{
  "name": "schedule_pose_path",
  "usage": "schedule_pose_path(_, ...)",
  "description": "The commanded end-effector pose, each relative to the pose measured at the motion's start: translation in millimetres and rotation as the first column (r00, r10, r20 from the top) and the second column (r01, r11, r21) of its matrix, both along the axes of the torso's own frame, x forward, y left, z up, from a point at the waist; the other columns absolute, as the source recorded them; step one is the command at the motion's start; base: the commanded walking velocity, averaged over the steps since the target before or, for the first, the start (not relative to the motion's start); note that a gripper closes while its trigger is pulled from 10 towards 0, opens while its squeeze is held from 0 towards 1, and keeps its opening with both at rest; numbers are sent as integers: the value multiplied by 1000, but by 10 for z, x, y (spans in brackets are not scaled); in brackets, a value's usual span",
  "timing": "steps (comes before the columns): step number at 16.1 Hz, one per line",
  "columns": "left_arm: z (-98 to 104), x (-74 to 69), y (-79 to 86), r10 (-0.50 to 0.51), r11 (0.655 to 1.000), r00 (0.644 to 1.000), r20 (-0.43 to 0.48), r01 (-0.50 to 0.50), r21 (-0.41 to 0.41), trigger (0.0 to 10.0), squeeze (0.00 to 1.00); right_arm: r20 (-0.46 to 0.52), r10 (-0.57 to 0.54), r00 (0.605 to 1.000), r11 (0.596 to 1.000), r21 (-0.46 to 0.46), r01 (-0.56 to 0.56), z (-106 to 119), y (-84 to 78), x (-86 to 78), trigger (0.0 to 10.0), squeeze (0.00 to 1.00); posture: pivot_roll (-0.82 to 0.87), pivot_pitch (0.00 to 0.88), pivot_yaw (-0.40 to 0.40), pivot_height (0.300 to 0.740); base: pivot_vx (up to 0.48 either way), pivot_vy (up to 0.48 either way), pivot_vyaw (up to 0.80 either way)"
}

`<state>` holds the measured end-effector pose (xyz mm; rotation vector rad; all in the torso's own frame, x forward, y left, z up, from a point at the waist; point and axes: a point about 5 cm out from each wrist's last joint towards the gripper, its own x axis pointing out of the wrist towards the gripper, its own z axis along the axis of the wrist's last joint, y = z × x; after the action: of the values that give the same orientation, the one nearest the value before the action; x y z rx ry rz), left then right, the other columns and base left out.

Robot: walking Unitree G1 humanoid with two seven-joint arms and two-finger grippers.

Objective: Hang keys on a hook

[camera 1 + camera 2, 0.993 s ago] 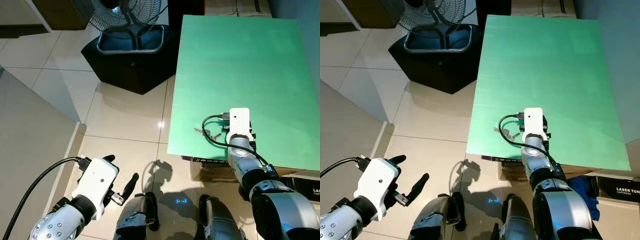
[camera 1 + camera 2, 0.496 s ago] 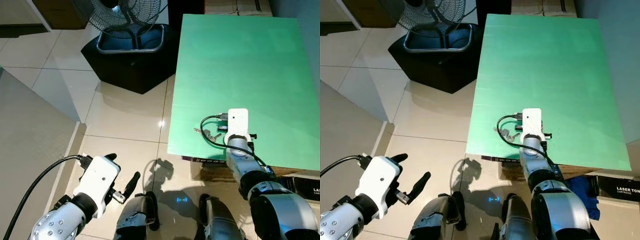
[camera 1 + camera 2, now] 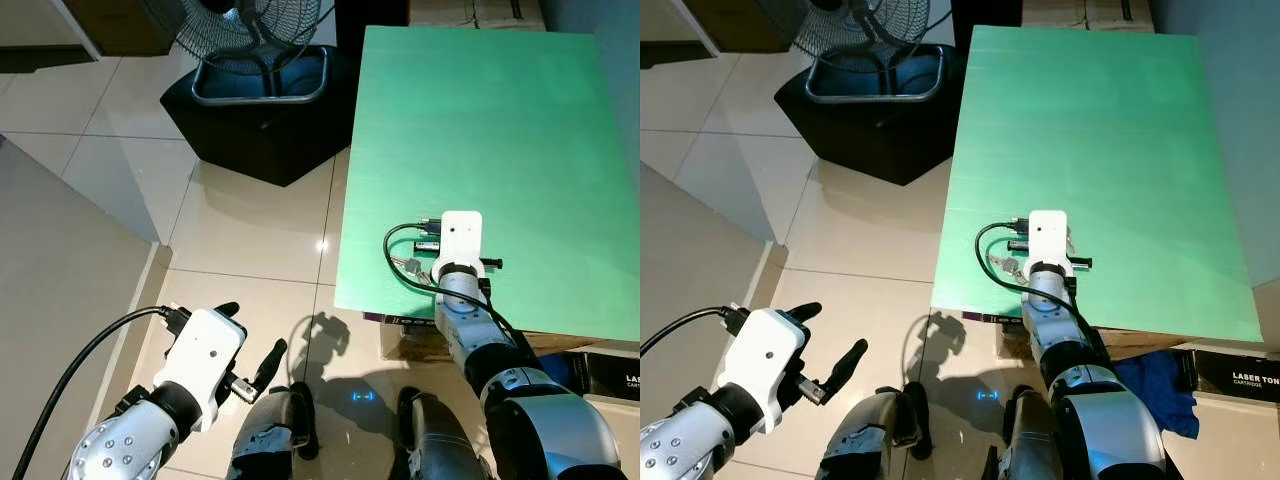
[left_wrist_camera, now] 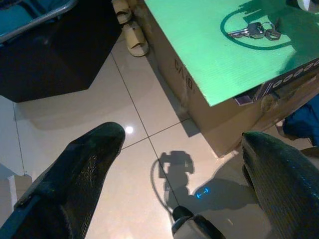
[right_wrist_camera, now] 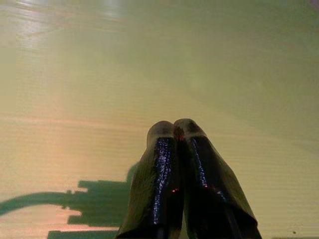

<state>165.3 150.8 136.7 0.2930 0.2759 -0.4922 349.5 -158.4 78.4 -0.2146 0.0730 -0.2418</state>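
A small bunch of silver keys (image 3: 408,266) lies on the green tabletop (image 3: 480,120), near its front left corner; the left wrist view also catches the keys (image 4: 254,31). My right arm reaches over that front edge, its white wrist housing (image 3: 461,236) just right of the keys. My right gripper (image 5: 174,127) is shut with nothing in it, low over the green surface. My left gripper (image 3: 250,335) hangs open over the tiled floor at the lower left, its two black fingers (image 4: 75,164) spread wide.
A fan on a black base (image 3: 255,90) stands on the floor left of the table. Cardboard boxes (image 4: 209,99) carry the green top, with slippers (image 4: 132,37) beside them. A blue cloth (image 3: 1150,375) and a carton (image 3: 1235,375) lie at the lower right. A grey wall (image 3: 60,260) runs along the left.
My right wrist has slid a little to the left over the table, closer to the keys. The left gripper has barely shifted.
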Motion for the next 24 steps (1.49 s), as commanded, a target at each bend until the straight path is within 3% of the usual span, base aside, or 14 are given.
schedule_pose_path(1,-50,-23,7,3,1000,1000,-27,-3,9,10000,0,4,13,1000,1000,8,-13,-25,47,-23,0,0,99,346,126,713,0,0,0)
schedule_pose_path(2,-45,-21,2,2,1000,1000,-24,-2,7,10000,0,-17,-2,1000,1000,5,2,-32,32,-15,0,0,97,347,126,713,0,0,0)
schedule_pose_path(3,-45,-19,-2,3,1000,1000,-24,-2,7,10000,0,-39,-18,999,1000,-13,18,-48,4,-14,9020,0,96,349,126,713,0,0,0)
schedule_pose_path(4,-47,-22,-5,2,1000,1000,-24,-2,6,10000,0,-46,-26,999,999,-20,25,-57,-28,-18,10000,0,96,350,126,713,0,0,0)
schedule_pose_path(6,-48,-17,-13,2,1000,1000,-24,-2,5,10000,0,-55,-64,996,997,-36,62,-61,-138,-23,10000,0,97,353,126,713,0,0,0)
schedule_pose_path(7,-51,-24,-12,3,1000,1000,-25,-3,5,10000,0,-65,-90,994,996,-32,88,-58,-226,-21,10000,1000,99,356,126,713,0,0,0)
schedule_pose_path(14,-58,-39,-11,9,1000,1000,-28,-9,6,10000,0,-110,-93,990,994,-64,86,-70,-310,-10,10000,1000,103,360,125,713,0,0,0)
schedule_pose_path(15,-58,-40,-11,9,1000,1000,-28,-9,6,10000,0,-121,-84,989,995,-66,76,-82,-297,-11,10000,0,104,361,125,713,0,0,0)
schedule_pose_path(20,-60,-41,-12,11,1000,1000,-28,-11,6,10000,0,-134,-76,988,996,-65,68,-102,-286,-18,10000,0,103,360,121,713,0,0,0)
schedule_pose_path(24,-63,-41,-11,15,1000,1000,-26,-15,4,10000,0,-203,-81,976,997,-21,78,-298,-226,-141,10000,0,99,354,113,713,0,0,0)
